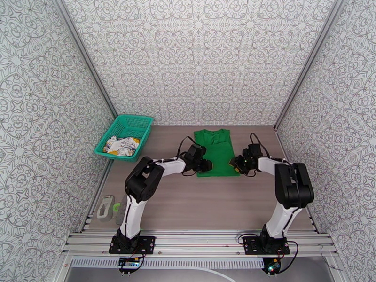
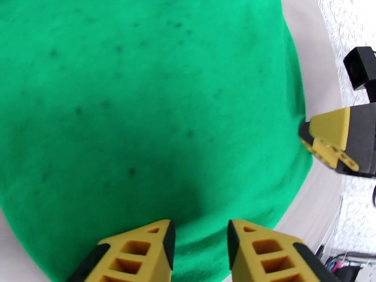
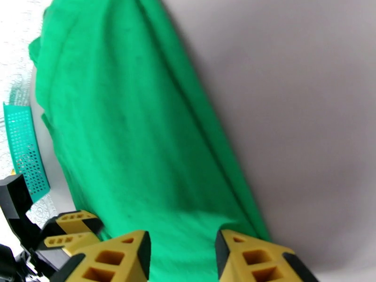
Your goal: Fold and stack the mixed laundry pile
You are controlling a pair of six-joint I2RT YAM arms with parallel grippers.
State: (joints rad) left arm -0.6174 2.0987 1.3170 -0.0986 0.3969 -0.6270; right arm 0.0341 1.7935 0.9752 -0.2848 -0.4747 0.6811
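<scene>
The bright green shirt (image 1: 216, 149) lies flat on the table, collar toward the far wall, its sides folded in. My left gripper (image 1: 203, 164) is at its near left corner and my right gripper (image 1: 233, 164) at its near right corner. In the left wrist view the yellow fingers (image 2: 201, 245) stand apart over the shirt's (image 2: 141, 113) near hem, and the right gripper's fingertips (image 2: 336, 144) show at the right edge. The right wrist view has its fingers (image 3: 183, 252) apart over the shirt's (image 3: 131, 137) hem. The white printed garment (image 1: 121, 145) lies crumpled in the basket.
The teal mesh basket (image 1: 146, 130) sits at the table's far left, also seen in the right wrist view (image 3: 23, 151). Two small grey and pale green items (image 1: 107, 207) lie at the near left edge. Patterned walls close three sides. Bare grey tabletop (image 1: 202, 207) lies near the arm bases.
</scene>
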